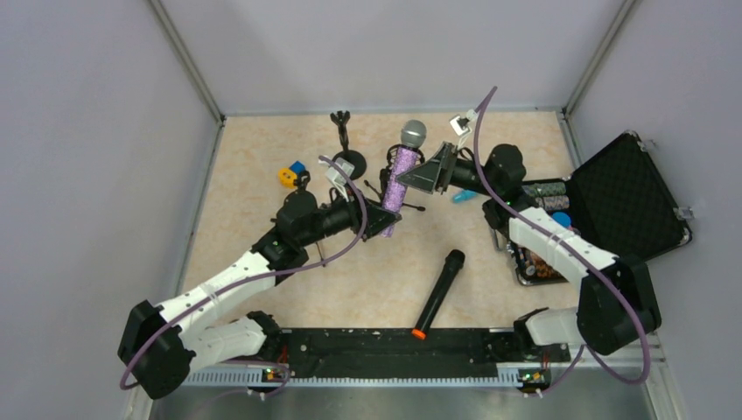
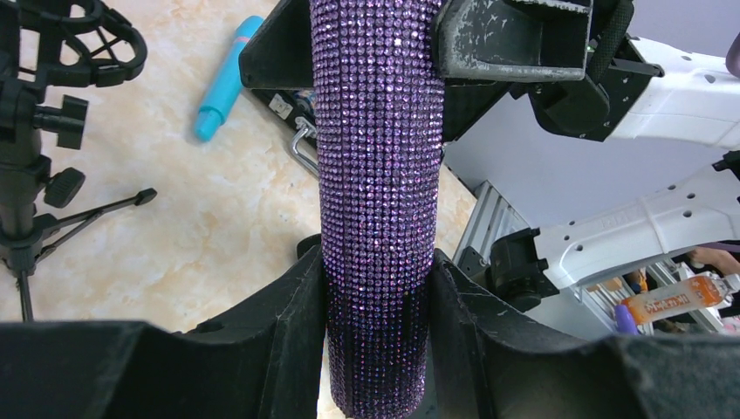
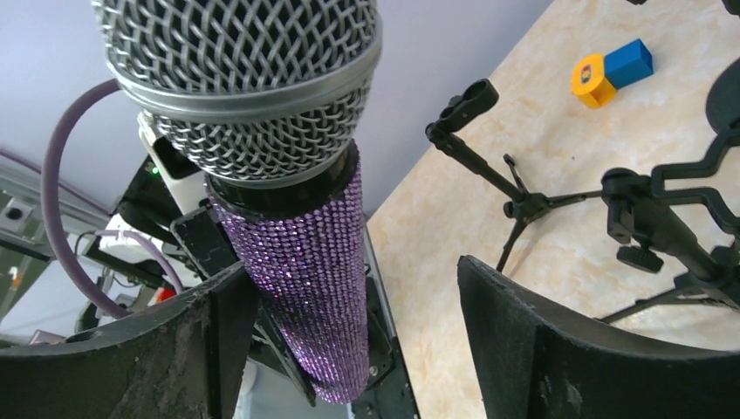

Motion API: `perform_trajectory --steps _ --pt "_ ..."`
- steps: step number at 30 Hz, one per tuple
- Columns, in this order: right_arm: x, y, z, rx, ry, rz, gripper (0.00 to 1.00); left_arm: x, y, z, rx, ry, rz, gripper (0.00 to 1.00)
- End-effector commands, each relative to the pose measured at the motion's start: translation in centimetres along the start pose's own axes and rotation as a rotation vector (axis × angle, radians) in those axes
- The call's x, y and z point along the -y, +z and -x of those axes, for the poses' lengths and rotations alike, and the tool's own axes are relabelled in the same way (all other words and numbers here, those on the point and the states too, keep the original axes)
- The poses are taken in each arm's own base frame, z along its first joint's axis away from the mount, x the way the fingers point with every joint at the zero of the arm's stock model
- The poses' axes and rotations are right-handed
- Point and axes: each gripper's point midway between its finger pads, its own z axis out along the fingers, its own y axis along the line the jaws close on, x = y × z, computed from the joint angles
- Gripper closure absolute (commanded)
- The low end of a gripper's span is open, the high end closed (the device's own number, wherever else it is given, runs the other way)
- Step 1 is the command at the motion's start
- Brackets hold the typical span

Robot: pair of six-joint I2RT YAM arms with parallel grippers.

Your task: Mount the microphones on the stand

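Purple microphone point(image 1: 401, 179) gripped by left tool point(image 2: 375, 271), between right tool's point(image 3: 349, 278) fingers point(image 3: 532, 340)

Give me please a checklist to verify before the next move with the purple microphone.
1. Left gripper shut on the purple microphone, low on its body: ok.
2. Right gripper gripping it too: not ok, jaws open, a gap beside one finger.
3. Tripod stand upright: ok.
4. Its clip empty: ok.
5. Black microphone and light blue microphone on a stand: not ok, both lie loose.
6. Purple microphone lined up with the clip: cannot tell.
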Motion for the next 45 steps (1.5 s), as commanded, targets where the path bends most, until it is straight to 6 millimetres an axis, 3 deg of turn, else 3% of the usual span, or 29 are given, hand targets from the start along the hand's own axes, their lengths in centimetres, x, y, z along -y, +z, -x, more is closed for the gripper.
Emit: perform_trajectory --steps 1,10,15,21,23,26,28,30,32,35,45 --pt "-2.9 1.3 1.9 0.04 -0.039 0.13 0.22 2.3 0.0 2.4 0.084 0.047 -0.099 1.0" --pt "-3.8 2.7 1.1 -0.014 -0.034 0.191 0.27 1.2 0.5 1.4 0.062 0.033 -0.079 1.0" --pt "-3.6 2.8 1.1 -0.02 -0.028 0.188 0.5 0.9 0.6 1.2 0.054 0.037 -0.069 1.0" --pt "-3.1 3.0 0.9 -0.03 -0.03 0.172 0.98 0.4 0.7 1.1 0.055 0.03 -0.05 1.0" --pt "-2.7 3.1 0.9 -0.036 -0.033 0.152 1.0 0.1 0.8 1.3 0.062 0.028 -0.036 0.99" --pt "-2.1 3.2 0.9 -0.044 -0.048 0.116 1.0 -0.1 1.1 1.7 0.064 0.02 -0.033 0.74" --pt "-1.6 3.2 1.0 -0.042 -0.066 0.083 1.0 -0.4 1.2 1.9 0.066 0.012 -0.033 0.43" --pt "-1.0 3.1 1.1 -0.039 -0.092 0.034 1.0 -0.6 1.3 2.2 0.076 -0.009 -0.031 0.2" --pt "0.0 2.9 1.1 -0.048 -0.107 -0.029 1.0 -0.9 1.4 2.6 0.09 -0.032 -0.028 0.07" --pt "1.0 2.5 1.4 -0.042 -0.151 -0.108 1.0 -1.2 1.5 3.2 0.105 -0.055 -0.037 0.01" --pt "3.2 0.4 2.9 0.011 -0.28 -0.326 1.0 -2.9 1.1 6.0 0.188 -0.093 -0.016 0.01"
